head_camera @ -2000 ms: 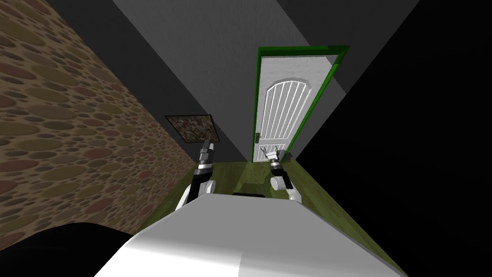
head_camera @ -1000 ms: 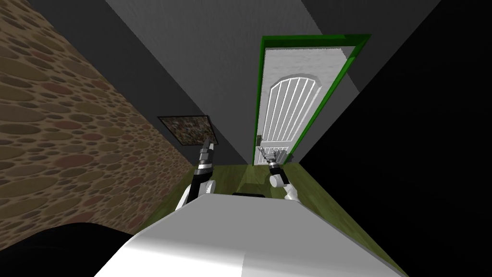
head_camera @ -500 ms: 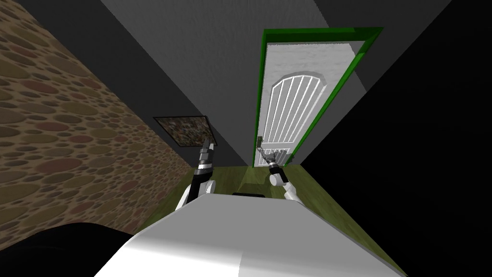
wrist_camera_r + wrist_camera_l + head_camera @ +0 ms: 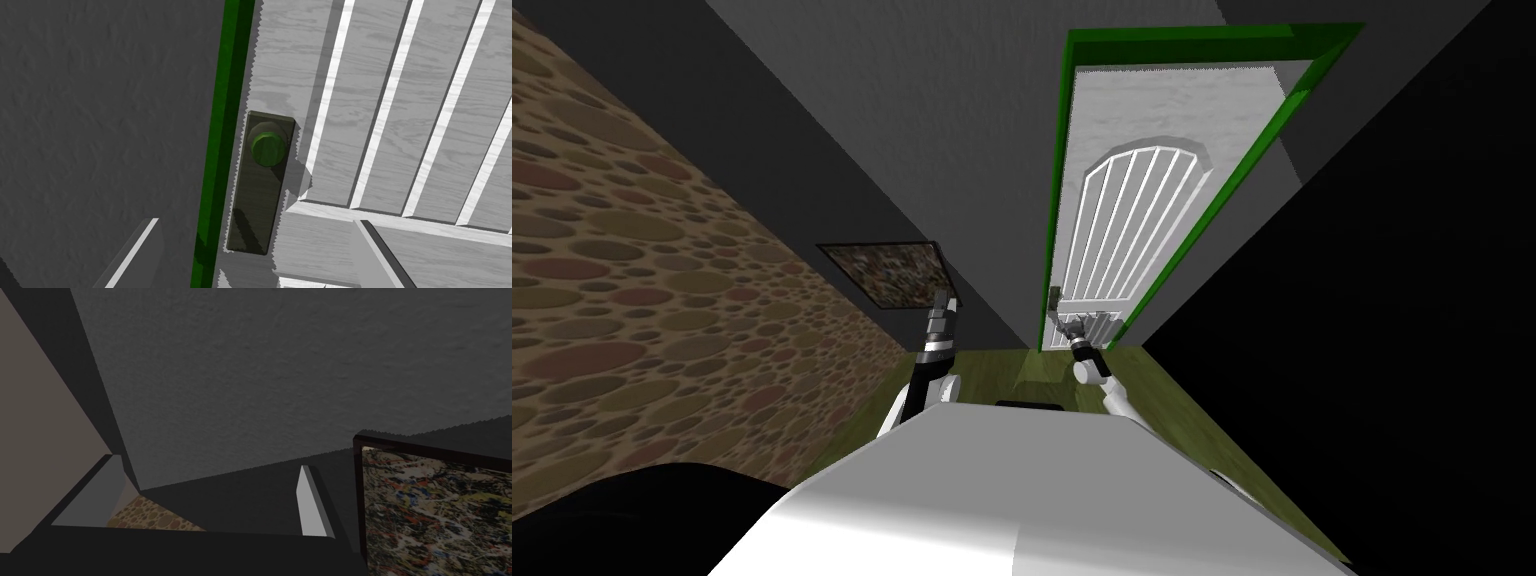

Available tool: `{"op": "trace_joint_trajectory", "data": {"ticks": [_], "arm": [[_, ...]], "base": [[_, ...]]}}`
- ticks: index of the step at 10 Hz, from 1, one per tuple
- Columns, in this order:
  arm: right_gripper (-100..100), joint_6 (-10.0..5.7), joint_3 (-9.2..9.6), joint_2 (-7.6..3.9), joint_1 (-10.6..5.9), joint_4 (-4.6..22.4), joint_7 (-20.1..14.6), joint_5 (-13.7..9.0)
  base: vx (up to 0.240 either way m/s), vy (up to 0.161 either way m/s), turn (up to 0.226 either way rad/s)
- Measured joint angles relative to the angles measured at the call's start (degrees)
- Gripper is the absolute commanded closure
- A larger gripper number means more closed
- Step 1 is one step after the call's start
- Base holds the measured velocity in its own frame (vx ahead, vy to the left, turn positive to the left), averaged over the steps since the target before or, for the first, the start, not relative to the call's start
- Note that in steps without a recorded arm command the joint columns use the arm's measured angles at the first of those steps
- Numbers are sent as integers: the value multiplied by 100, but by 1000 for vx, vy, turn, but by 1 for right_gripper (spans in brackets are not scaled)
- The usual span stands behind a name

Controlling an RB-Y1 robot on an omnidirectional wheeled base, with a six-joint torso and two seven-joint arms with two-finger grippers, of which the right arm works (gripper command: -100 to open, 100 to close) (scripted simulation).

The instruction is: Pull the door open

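The door [image 4: 1132, 200], pale with raised vertical slats under an arched top, stands at the far end of a narrow passage, slightly right of centre, and appears shut flush within its green frame [image 4: 1057, 200]. Its round green knob [image 4: 268, 148] sits on a dark upright plate [image 4: 257, 200] at the door's left edge, just beside the frame. The right claw [image 4: 1072, 320] is extended toward that edge, low on the door. In the right wrist view its two fingers stand apart and hold nothing. The knob lies ahead of the fingertips, roughly between their lines, and is not touched. The plate's lower end falls nearest the gap. The left claw [image 4: 944, 298] is raised at the left of the passage, clear of the door, its fingers likewise apart and empty. Assessment: the step in hand is the approach to the knob; no grasp is made and the pull has not begun. The next move calls for carrying the right claw forward and up the plate until the fingers straddle the knob, closing firmly on it, then drawing back toward the robot. Risk noted: the left finger runs close to the frame and could catch it.
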Motion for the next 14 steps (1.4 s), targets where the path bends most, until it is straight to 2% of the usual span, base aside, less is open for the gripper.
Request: {"op": "trace_joint_trajectory", "data": {"ticks": [3, 5, 8, 9, 11, 12, 14], "arm": [[-100, 3, 96, -119, -219, 385, -347, -287], [-100, -11, 172, -180, -308, 599, -567, -465], [-100, 33, 216, -239, -431, 804, -761, -659], [-100, 28, 220, -241, -438, 817, -779, -665], [-100, -84, 129, -535, -463, 1044, -1033, -745], [-100, -125, 73, -630, -460, 1110, -1133, -781], [-100, -157, -119, -867, -297, 1076, -1255, -880]], "base": [[150, 10, 5], [165, 3, 2], [106, 3, 3], [128, 49, 247], [171, 105, 309], [187, 52, 133], [170, 34, 205]]}}
